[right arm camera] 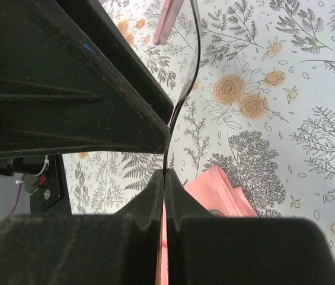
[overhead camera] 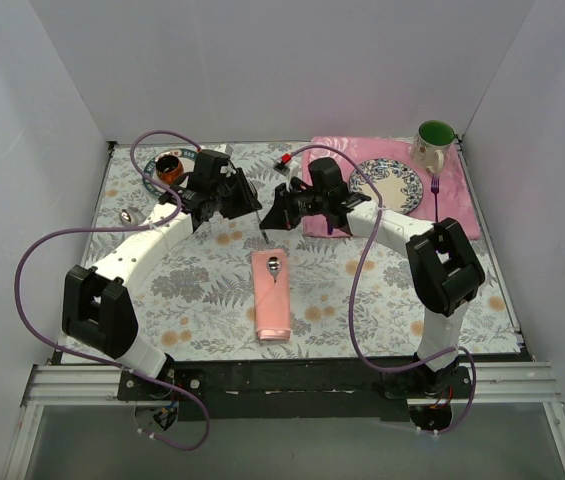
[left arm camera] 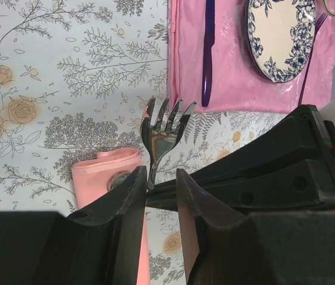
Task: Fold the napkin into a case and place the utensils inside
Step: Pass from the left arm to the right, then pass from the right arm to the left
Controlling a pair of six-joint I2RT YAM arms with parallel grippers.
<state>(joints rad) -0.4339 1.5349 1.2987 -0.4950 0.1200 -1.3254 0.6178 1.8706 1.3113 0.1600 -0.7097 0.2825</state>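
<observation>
**A:** Where do the utensils sit?
**B:** The salmon case (overhead camera: 270, 300) lies flat on the tabletop, and the spoon (overhead camera: 274, 265) shows its bowl at the case's far mouth. Just beyond that mouth, the silver fork (left arm camera: 162, 127) is held in the air.
**A:** Held by whom?
**B:** The right hand (right arm camera: 164, 178) is clamped on its thin handle. The left hand (left arm camera: 160, 175) has its fingers apart around the neck. The fork looks stiff, light and slick, so it could swivel. A pinch on the flat faces suits it best.
</observation>
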